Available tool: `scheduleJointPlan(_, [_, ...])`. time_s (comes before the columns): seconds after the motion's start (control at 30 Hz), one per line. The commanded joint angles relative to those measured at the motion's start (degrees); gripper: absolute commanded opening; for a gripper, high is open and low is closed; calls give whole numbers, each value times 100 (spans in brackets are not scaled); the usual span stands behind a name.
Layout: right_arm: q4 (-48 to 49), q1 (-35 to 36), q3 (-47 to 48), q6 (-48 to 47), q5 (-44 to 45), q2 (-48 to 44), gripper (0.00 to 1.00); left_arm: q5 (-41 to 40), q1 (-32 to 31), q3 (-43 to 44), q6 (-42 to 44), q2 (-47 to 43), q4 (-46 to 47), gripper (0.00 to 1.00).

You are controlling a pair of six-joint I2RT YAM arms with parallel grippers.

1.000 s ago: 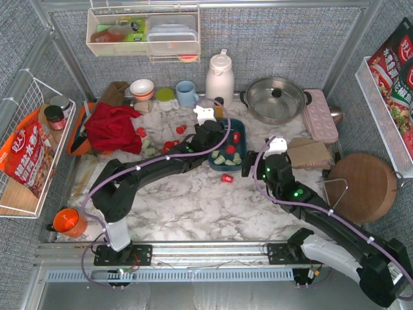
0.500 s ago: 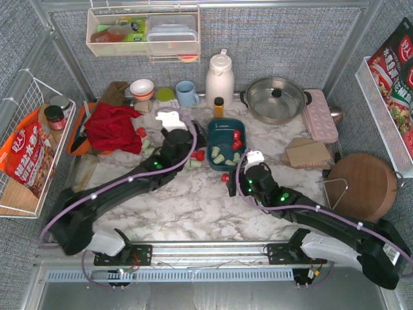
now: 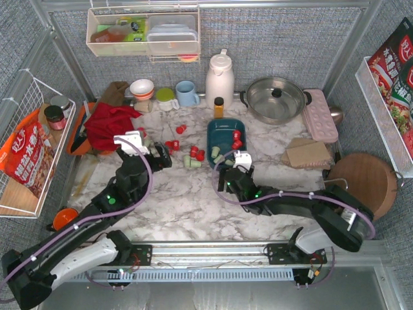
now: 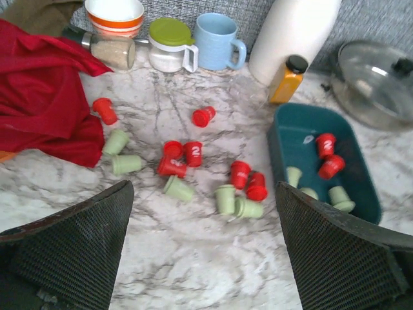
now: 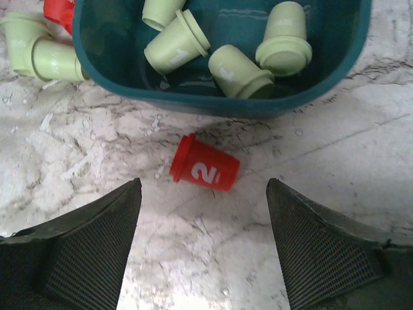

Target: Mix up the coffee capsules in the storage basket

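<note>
Red capsule (image 5: 205, 166) is seen tipped over just outside the near wall of the storage basket (image 5: 219, 103), so the right gripper (image 5: 203, 213) is lined up on it, wide open and empty, same as the left gripper (image 4: 203, 190).

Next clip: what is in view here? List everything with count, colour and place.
storage basket: one, teal, centre back
red coffee capsules: about ten; two in the basket, one just in front, the rest loose left of it
green coffee capsules: about nine, mint; four in the basket, the rest loose
cloth: one, red, back left
mug: one, light blue, back
jug: one, white, right of the mug
pot: one, steel, lidded, back right
bottle: one, orange, behind the basket
left claw: one, black, open, by the loose capsules
right claw: one, black, open, by the lone red capsule
</note>
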Motion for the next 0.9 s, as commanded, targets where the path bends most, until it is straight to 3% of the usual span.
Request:
scheduleJointPlan(0.0, [564,9,248,364,349,591,82,185,-8,-259,1233,-318,-57,99])
scheduleJointPlan(0.17, [487,8,486,671,629,1092,82,-524,3,-769,1664,-555,521,99])
scheduleJointPlan(0.3, [101,9,674,914,855,1205,79,-455,2,-545,1816,-684,57,99])
scheduleJointPlan(0.87, [-125,9,649,931,775,1393,55,-489,6,-714,1717,-1482,172,99])
